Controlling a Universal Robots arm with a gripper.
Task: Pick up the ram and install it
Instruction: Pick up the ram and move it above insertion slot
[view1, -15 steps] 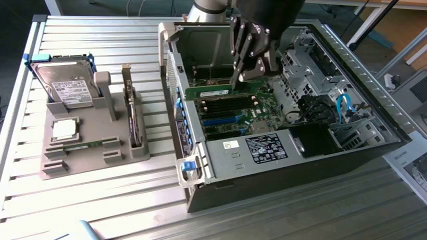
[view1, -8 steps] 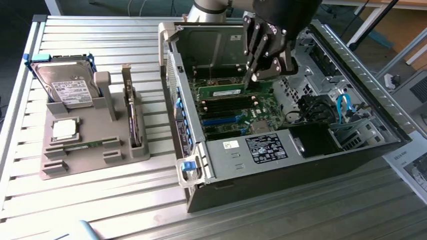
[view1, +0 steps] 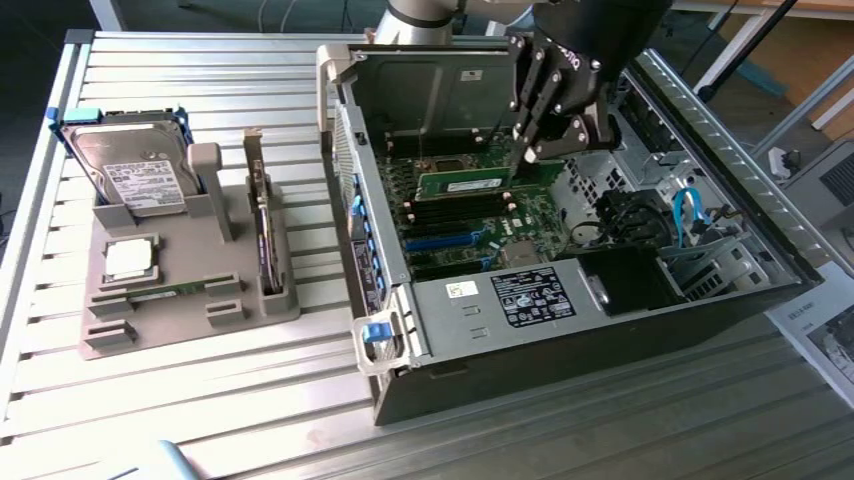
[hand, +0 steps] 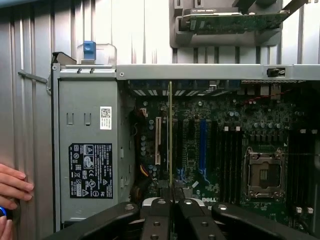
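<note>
Green ram (view1: 463, 184) is grasped at one end by the clenched black hand (hand: 172, 201), over the motherboard (view1: 514, 228) inside the open computer case (view1: 534, 360).

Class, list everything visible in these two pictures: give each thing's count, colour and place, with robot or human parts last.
slatted metal table: one, silver, under everything
open metal computer case: one, grey and black, middle of the table
motherboard: one, green, inside the case
long thin green ram stick: one, green, held above the motherboard
plastic parts holder: one, grey, the exterior view's left
hard drive with white label: one, silver, in the holder
square processor chip: one, silver, in the holder
claw: one, black, shut on the ram stick
person's hand: one, beside the case
</note>
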